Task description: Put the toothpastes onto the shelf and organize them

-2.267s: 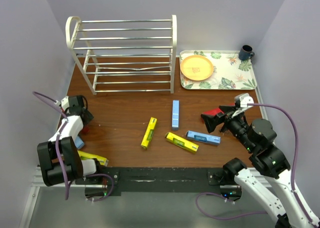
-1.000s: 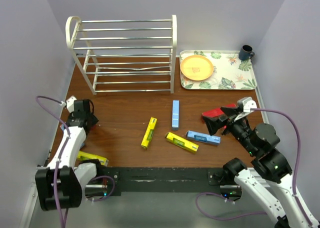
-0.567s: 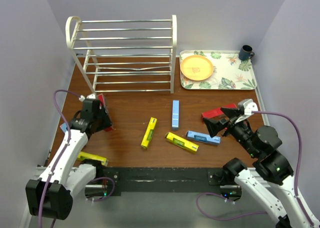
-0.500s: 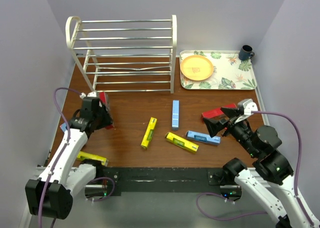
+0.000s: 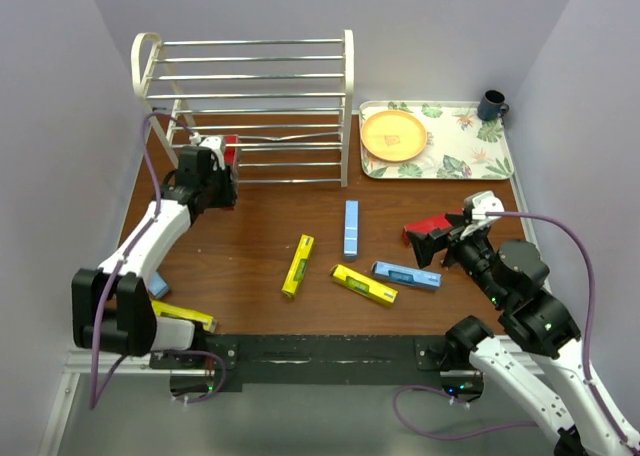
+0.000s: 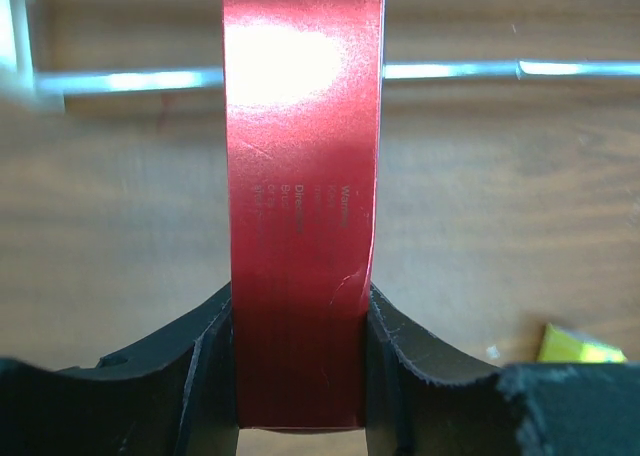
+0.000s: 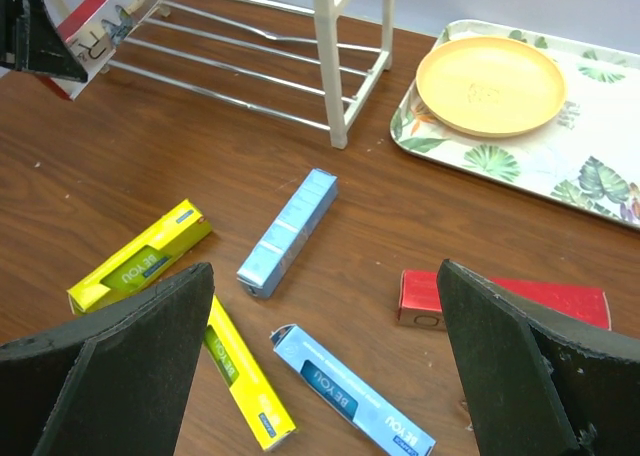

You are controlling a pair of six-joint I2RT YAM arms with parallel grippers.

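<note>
Barely begun: one going up, the others waiting.
My left claw (image 6: 300, 361) pinches a long red cardboard toothpaste carton (image 6: 300, 176), its far end at the lower bars of the white wire shelf (image 5: 250, 76), which holds none yet. Loose on the brown wooden table (image 5: 260, 211): yellow cartons (image 5: 298, 265), light blue cartons (image 5: 351, 228), another red carton (image 7: 500, 298) near my right claw (image 5: 428, 244), spread wide. One blue carton (image 5: 158, 286) is half hidden by my left arm (image 5: 150, 241).
</note>
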